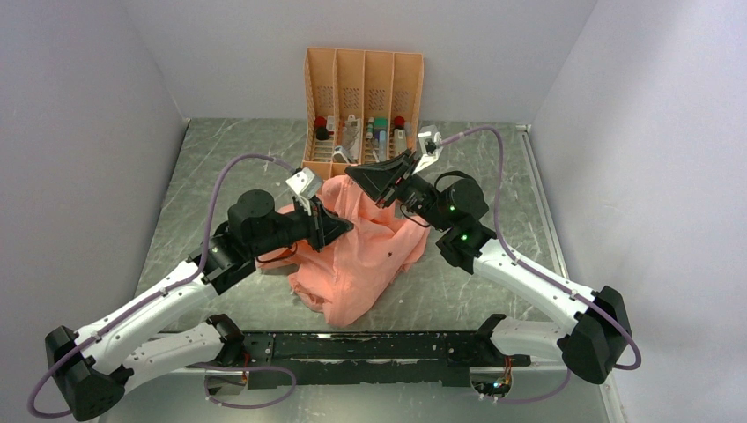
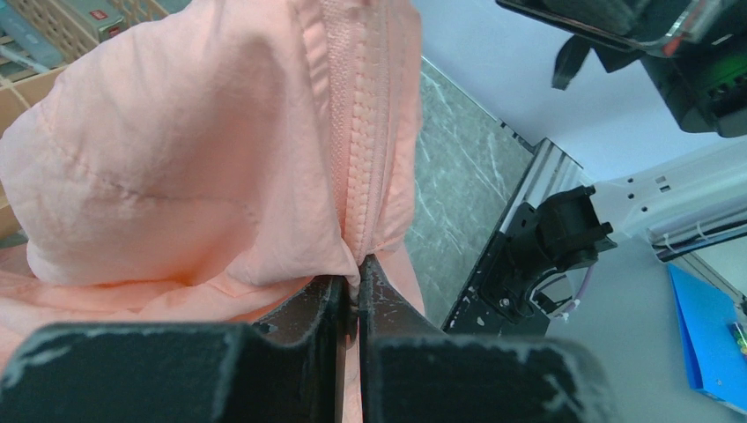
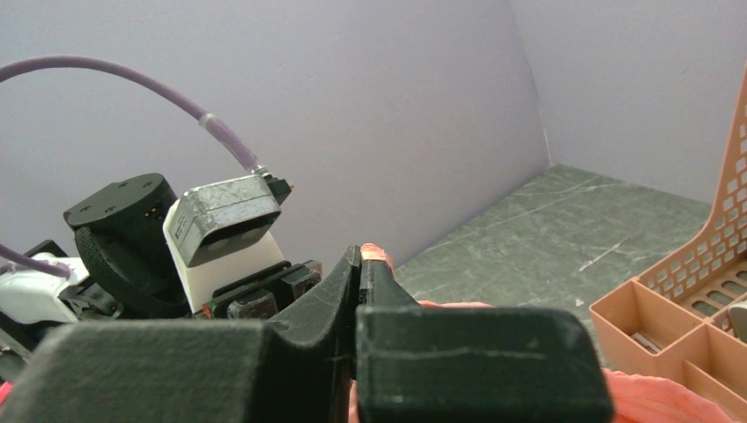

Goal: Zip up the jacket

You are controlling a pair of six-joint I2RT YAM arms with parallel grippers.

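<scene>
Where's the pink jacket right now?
Top view: the salmon-pink soft fabric jacket sits bunched at centre, before the orange perforated rack, pinched by the left claw and right claw.

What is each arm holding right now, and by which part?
The left fingers pinch the jacket at its zipper. The right fingers are shut on a pink bit of it; which part cannot be told.

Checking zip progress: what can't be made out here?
- Left wrist: zipper slider, hidden where the jacket enters the shut left gripper.
- Right wrist: which jacket part the right gripper pinches; only a pink tip shows.
- Top: zipper line, lost in folds; rack contents too small.
</scene>
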